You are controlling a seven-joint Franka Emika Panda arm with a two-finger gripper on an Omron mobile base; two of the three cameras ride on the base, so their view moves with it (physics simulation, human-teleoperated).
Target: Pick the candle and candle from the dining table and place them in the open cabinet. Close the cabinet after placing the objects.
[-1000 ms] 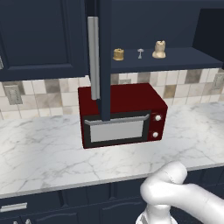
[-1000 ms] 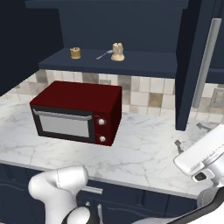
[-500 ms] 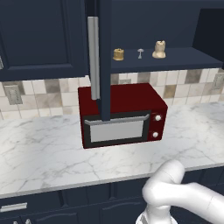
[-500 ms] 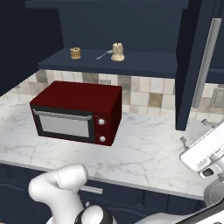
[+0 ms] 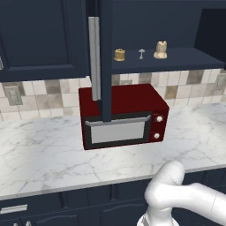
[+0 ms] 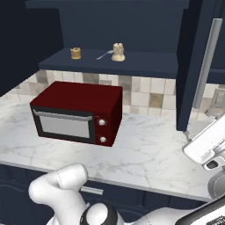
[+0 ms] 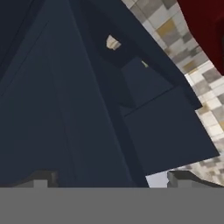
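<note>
1. The end effector [image 7: 109, 179] is standing released, its two fingertips [image 7: 41, 178] wide apart and grasping nothing, looking up along the dark navy cabinet from close by.
2. Both candles are already sitting on the open cabinet's shelf [image 5: 190, 59]: the golden one [image 5: 119, 54] to the left, the cream one [image 5: 161, 50] to the right, well apart, with a small silver item [image 5: 141, 53] between them.
3. So the placing appears done, and closing is likely the step in hand.
4. The door [image 5: 105, 62] is jutting out edge-on over the red microwave [image 5: 123, 115], its silver handle [image 5: 94, 57] alongside.
5. The arm should be pressing the door's flat outer face, swinging along the hinge arc and keeping clear of the microwave and worktop [image 5: 44, 154].
</note>
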